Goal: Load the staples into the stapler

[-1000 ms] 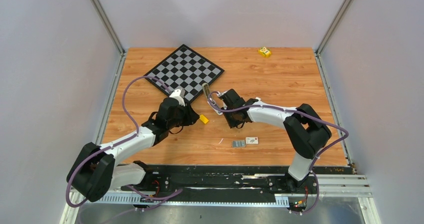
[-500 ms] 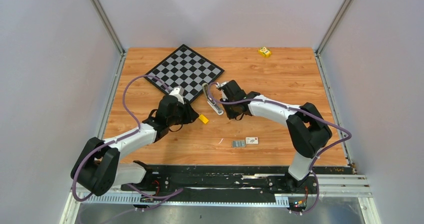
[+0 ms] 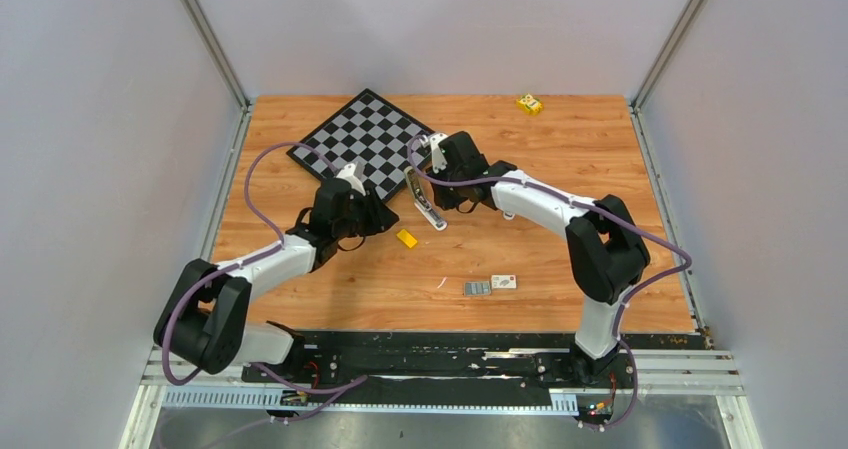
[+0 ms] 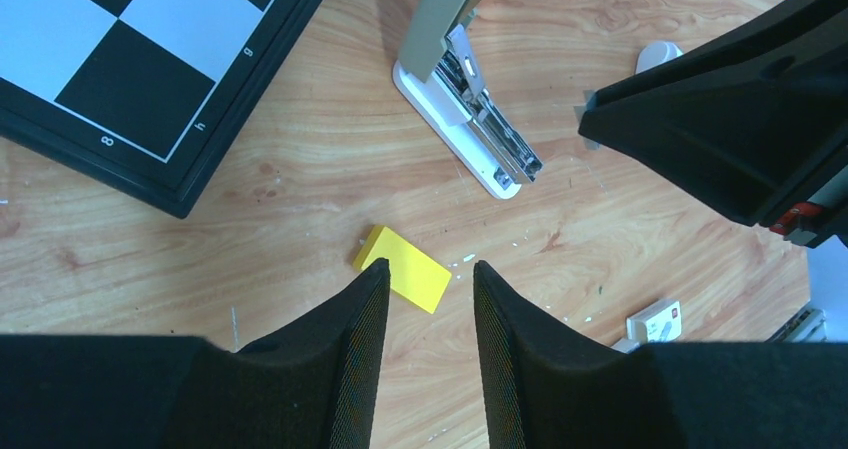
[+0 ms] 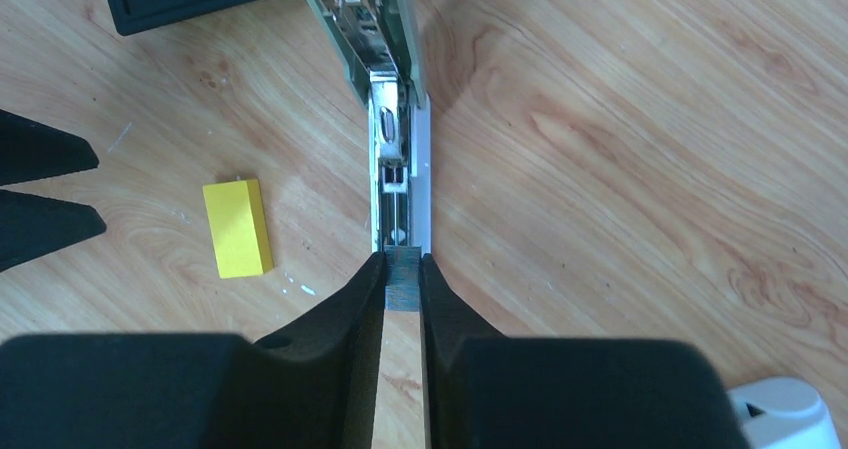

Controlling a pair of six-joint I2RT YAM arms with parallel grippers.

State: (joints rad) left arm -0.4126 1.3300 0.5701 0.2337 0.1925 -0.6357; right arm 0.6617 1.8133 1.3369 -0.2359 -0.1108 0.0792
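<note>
Right wrist alone: staples [image 5: 402, 281] between fingers [image 5: 340, 321]

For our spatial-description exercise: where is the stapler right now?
In the top view, the stapler lies open mid-table, just off the chessboard's near-right edge; the yellow block sits beside it on the left, nearer the arms.

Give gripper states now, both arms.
Left gripper: open, holding nothing.
Right gripper: closed on staples.
</note>
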